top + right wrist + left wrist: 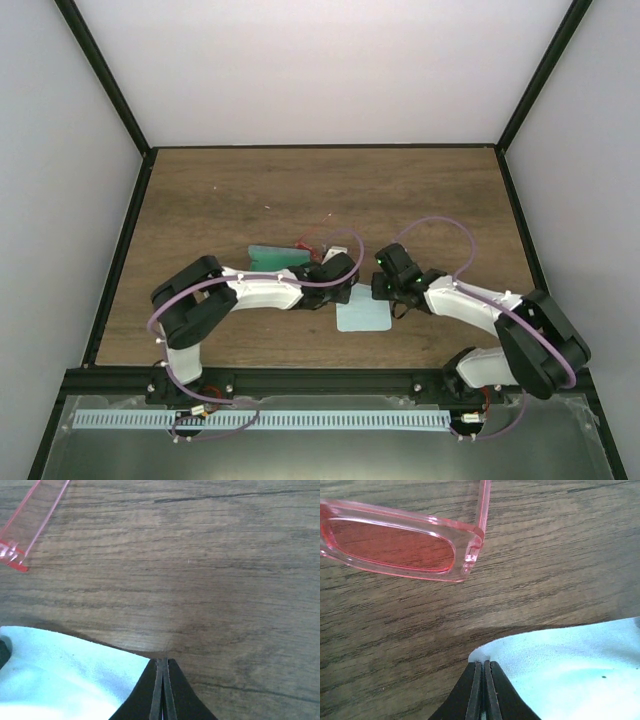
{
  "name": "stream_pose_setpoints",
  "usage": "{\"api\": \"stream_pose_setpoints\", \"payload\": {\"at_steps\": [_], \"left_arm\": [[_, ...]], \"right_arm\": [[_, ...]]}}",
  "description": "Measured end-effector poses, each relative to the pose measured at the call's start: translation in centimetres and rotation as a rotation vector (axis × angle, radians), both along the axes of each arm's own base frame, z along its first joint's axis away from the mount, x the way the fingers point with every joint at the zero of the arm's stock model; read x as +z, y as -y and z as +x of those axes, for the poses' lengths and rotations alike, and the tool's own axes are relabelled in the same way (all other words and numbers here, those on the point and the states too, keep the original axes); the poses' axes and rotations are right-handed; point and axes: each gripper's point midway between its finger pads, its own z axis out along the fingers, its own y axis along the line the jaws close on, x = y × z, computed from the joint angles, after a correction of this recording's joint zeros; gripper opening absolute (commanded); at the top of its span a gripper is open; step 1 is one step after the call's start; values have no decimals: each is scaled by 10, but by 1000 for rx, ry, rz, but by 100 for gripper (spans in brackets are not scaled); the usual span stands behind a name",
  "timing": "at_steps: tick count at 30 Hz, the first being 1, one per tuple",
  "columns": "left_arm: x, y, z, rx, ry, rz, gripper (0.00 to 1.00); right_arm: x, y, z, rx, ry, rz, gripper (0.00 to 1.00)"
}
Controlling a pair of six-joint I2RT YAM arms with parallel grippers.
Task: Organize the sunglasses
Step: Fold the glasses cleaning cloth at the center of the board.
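The sunglasses [395, 545] lie on the worktop [550, 555] just past the cloth [570, 665], clear of both claws. The left claw [483, 663] is pinched narrow on one cloth corner. The right claw [162, 660] is pinched on another corner, with one sunglasses arm showing beyond the cloth.

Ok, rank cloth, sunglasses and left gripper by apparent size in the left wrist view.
1-2: cloth and sunglasses, about alike; both run off frame, so unranked.
3: left gripper, clearly smallest.
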Motion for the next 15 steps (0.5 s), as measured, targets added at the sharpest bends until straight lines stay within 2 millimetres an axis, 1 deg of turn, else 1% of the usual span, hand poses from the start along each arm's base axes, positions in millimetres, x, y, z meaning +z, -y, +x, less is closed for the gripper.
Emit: {"api": "stream_pose_setpoints", "payload": {"at_steps": [7,15], "left_arm": [[13,2,-3,-12,6,-34,4],[13,9,-13,-58,0,-33,4]], "right_arm": [[14,-1,-5,4,34,31,1],[18,-3,-10,13,36,39,1]]}}
